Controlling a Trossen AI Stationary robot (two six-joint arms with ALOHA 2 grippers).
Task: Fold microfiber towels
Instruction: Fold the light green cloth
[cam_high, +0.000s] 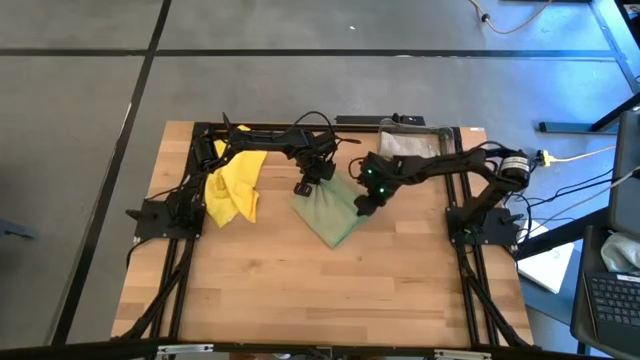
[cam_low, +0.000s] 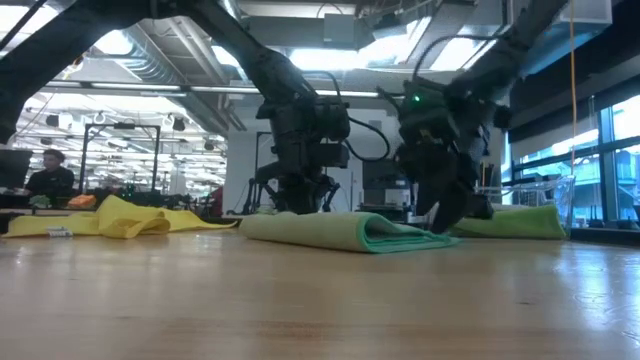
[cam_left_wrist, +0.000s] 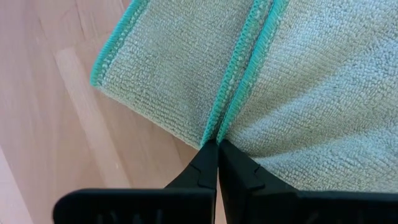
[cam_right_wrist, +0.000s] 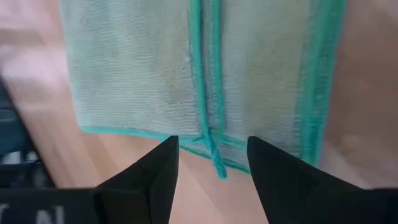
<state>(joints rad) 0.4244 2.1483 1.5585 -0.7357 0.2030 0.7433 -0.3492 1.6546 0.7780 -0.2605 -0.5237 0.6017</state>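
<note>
Olive towel (cam_high: 333, 215) (folded) between closed left claw (cam_high: 303, 187); gaping right claw (cam_high: 362, 207); yellow towel (cam_high: 233, 185) aside

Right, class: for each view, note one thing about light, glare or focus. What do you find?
High view: even light, blue cast at the right edge. Low view: ceiling lights glare behind the arms, which go near-silhouette; the near table is blurred. Left wrist view: olive towel weave is sharp. Right wrist view: soft, table edge smeared beside the right gripper.

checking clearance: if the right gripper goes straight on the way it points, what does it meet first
Most likely the pale green towel: the open right gripper points at its near edge, fingers either side of the teal seam. How far off it hangs is unclear.
</note>
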